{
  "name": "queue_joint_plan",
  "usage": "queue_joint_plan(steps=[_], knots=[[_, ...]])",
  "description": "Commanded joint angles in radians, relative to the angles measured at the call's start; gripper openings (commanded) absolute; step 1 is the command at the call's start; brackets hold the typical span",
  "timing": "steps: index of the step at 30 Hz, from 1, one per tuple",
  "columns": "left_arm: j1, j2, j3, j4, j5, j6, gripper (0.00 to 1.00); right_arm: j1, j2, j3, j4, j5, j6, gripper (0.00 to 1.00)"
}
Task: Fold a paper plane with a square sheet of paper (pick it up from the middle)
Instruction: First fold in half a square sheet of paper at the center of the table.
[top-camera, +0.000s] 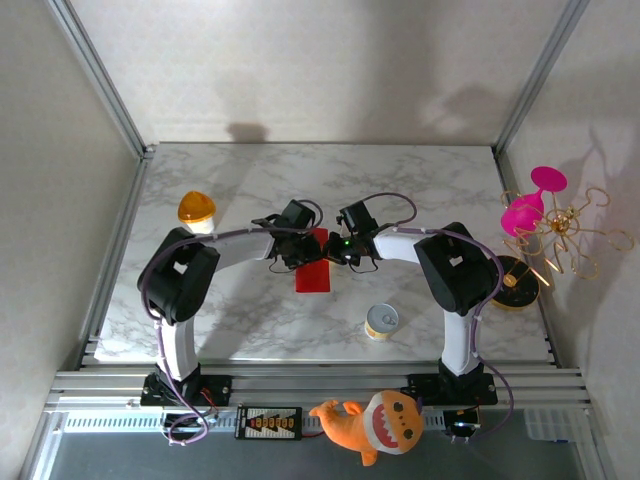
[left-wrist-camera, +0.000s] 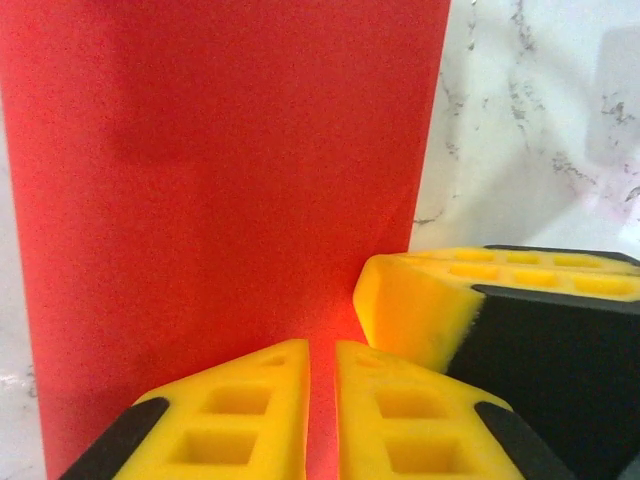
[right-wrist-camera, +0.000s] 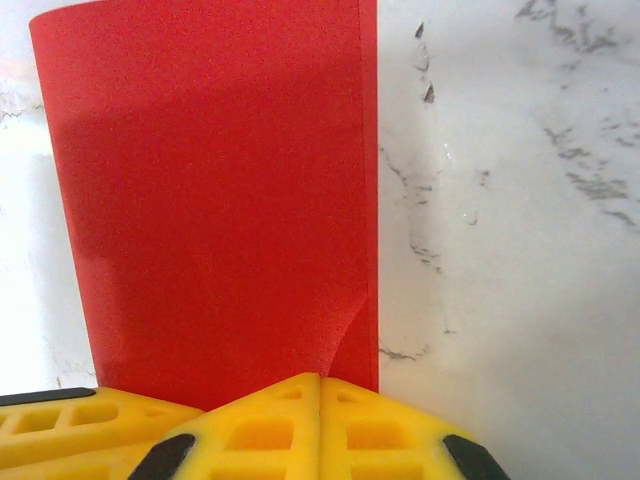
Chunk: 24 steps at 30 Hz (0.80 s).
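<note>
The square sheet of paper (top-camera: 313, 276) lies on the marble table as a narrow red rectangle, doubled over, with a second layer's edge along its right side (right-wrist-camera: 368, 200). Both grippers meet around its middle. My right gripper (top-camera: 336, 250) (right-wrist-camera: 320, 378) is shut, and a small pucker of the red paper rises into its closed jaws. My left gripper (top-camera: 298, 250) (left-wrist-camera: 322, 345) sits on the paper (left-wrist-camera: 220, 180) just beside it, its jaws drawn to a thin slit filled with red. The right gripper's yellow finger (left-wrist-camera: 420, 300) shows beside it.
A small yellow tin (top-camera: 381, 321) stands near the paper's front right. An orange-topped object (top-camera: 197, 210) sits at the left, a pink goblet (top-camera: 530, 205) and a gold wire stand (top-camera: 562, 238) at the right. An orange shark plush (top-camera: 375, 422) lies by the arm bases.
</note>
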Motion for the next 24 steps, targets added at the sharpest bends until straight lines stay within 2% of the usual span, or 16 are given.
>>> queue_joint_plan(steps=[1, 11, 18, 24], knots=[[-0.006, 0.023, 0.038, -0.043, -0.01, 0.024, 0.15, 0.001, 0.107, -0.044, -0.17, 0.164, -0.014, 0.07], [0.009, 0.054, 0.032, -0.071, -0.06, 0.05, 0.12, 0.004, 0.114, -0.042, -0.193, 0.194, -0.023, 0.06], [0.053, 0.045, -0.028, -0.044, -0.011, 0.097, 0.09, 0.004, 0.133, -0.049, -0.241, 0.236, -0.068, 0.04], [0.127, -0.004, -0.124, -0.009, 0.032, 0.136, 0.1, 0.004, 0.152, -0.057, -0.257, 0.268, -0.088, 0.03]])
